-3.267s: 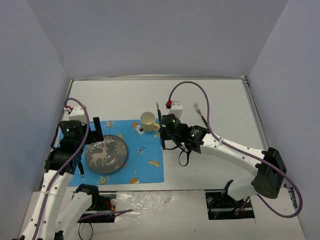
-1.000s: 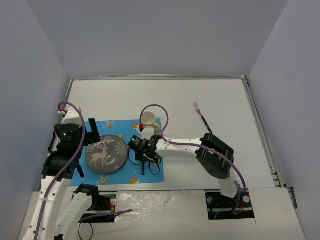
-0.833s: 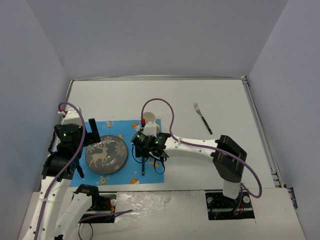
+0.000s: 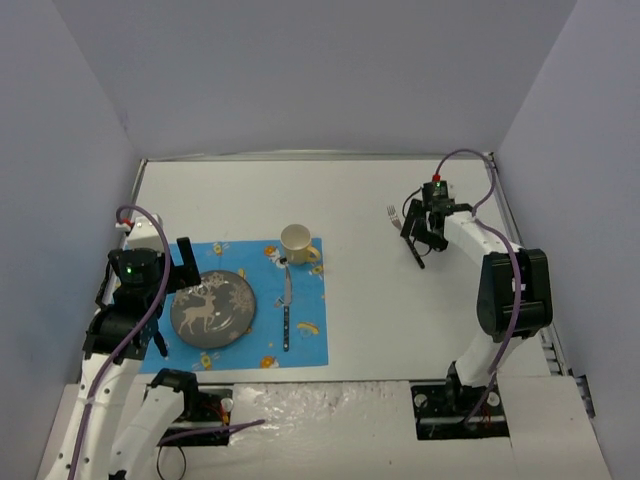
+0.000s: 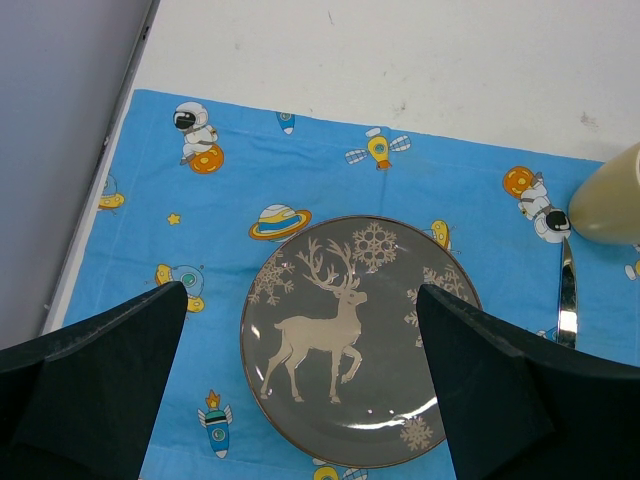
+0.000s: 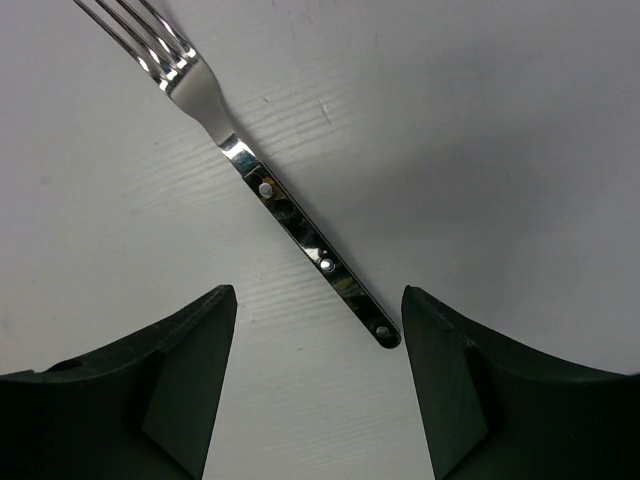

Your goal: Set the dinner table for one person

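Setting: A white bench [image 4: 350, 195] with a thin metal rim filled most of the top view, with plain grey-blue walls around it.
Mat: A blue cartoon mat [image 4: 310, 345] lay at the bench's near left. It carried a grey reindeer plate [image 4: 212, 307] and, at its far right corner, a cream cup [image 4: 297, 242].
Change: A second earlier the right claw [image 4: 418, 232] was low over the mat. Now the knife [image 4: 286, 310] lay there alone, just right of the plate, and the arm had swung to the far right.
Meaning: Plate, cup and knife seemed placed, so the fork [image 6: 290, 215] was probably the last piece.
Right arm: It reached far out with the claw pointing down. The fingers were spread wide either side of the fork's handle and gripped nothing.
Left arm: It was folded by the left edge, its claw [image 5: 300, 330] spread wide and empty above the plate.
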`<state>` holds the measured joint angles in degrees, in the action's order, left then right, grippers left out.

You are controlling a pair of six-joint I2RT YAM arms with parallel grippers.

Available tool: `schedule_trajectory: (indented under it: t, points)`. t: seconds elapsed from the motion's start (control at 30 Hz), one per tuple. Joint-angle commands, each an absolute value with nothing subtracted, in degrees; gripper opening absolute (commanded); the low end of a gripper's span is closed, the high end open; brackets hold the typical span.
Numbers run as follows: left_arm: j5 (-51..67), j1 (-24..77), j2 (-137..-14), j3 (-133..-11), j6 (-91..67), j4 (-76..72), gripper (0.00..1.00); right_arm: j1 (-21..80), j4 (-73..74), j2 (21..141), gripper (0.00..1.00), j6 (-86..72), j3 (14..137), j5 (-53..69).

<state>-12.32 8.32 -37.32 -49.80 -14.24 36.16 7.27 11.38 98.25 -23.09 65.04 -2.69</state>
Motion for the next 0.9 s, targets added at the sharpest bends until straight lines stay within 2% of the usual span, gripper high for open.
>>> schedule_trajectory:
  t: [0.0, 0.23, 0.33, 0.5, 0.53, 0.6, 0.7, 0.87]
  points:
    - [-12.84, 8.79, -37.71, -50.8, -15.21, 34.19, 0.97, 6.86, 6.36, 101.95, 0.63, -19.36, 66.36, -1.12]
    - [-12.42, 8.9, -38.14, -50.69, -15.31, 33.69, 0.97, 7.07, 4.16, 105.29, 0.53, -19.11, 64.79, -0.62]
    - [-12.07, 8.96, -38.47, -50.63, -15.69, 33.38, 0.97, 7.56, 3.55, 104.93, 0.44, -19.41, 62.68, -0.62]
    - [-10.63, 8.96, -39.29, -50.71, -16.17, 32.96, 0.97, 10.27, 2.9, 102.84, 0.22, -21.01, 58.09, -2.1]
    - [-10.36, 8.97, -39.29, -50.72, -16.26, 32.96, 0.97, 10.32, 2.9, 102.81, 0.21, -21.18, 57.46, -2.14]
    - [-9.29, 9.04, -39.83, -51.1, -16.57, 32.88, 0.97, 14.06, 2.98, 101.21, 0.11, -21.64, 55.24, -4.66]
    - [-8.06, 9.05, -40.37, -51.88, -17.08, 33.02, 0.97, 19.32, 2.99, 98.74, 0.01, -23.4, 53.15, -6.94]
    - [-5.26, 9.43, -41.58, -53.94, -19.28, 34.6, 0.97, 28.72, 3.43, 92.67, 0.0, -30.45, 47.81, -9.52]
